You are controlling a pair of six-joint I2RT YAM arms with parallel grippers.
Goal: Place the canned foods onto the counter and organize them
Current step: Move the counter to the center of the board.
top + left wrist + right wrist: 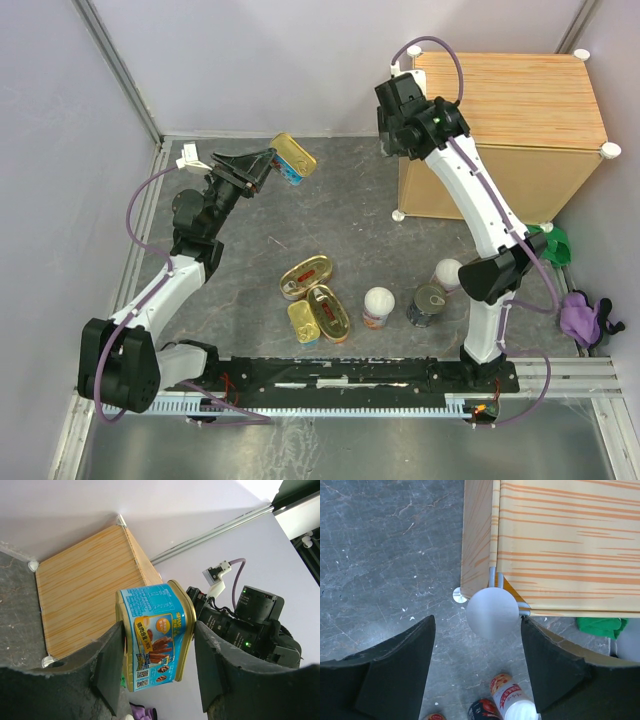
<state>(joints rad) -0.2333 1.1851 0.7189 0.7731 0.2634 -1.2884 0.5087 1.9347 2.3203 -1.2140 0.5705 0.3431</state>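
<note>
My left gripper (157,652) clamps a blue-labelled rectangular tin (155,637) aloft, left of the counter (510,95), its fingers (112,667) hiding the tin's sides. My right gripper (477,630) gapes empty over the counter's near-left knob (492,612); the lens cuts off the cans (512,700) below.

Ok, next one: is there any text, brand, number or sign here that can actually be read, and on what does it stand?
Nothing is clear enough to quote.
Blue-label tin: yellow band of dark red characters, fine print, square codes; too small and tilted to read.
White-lidded can: red label print, blurred.
Dark can: print cut off at the frame edge, unreadable.
Counter: no text.
</note>
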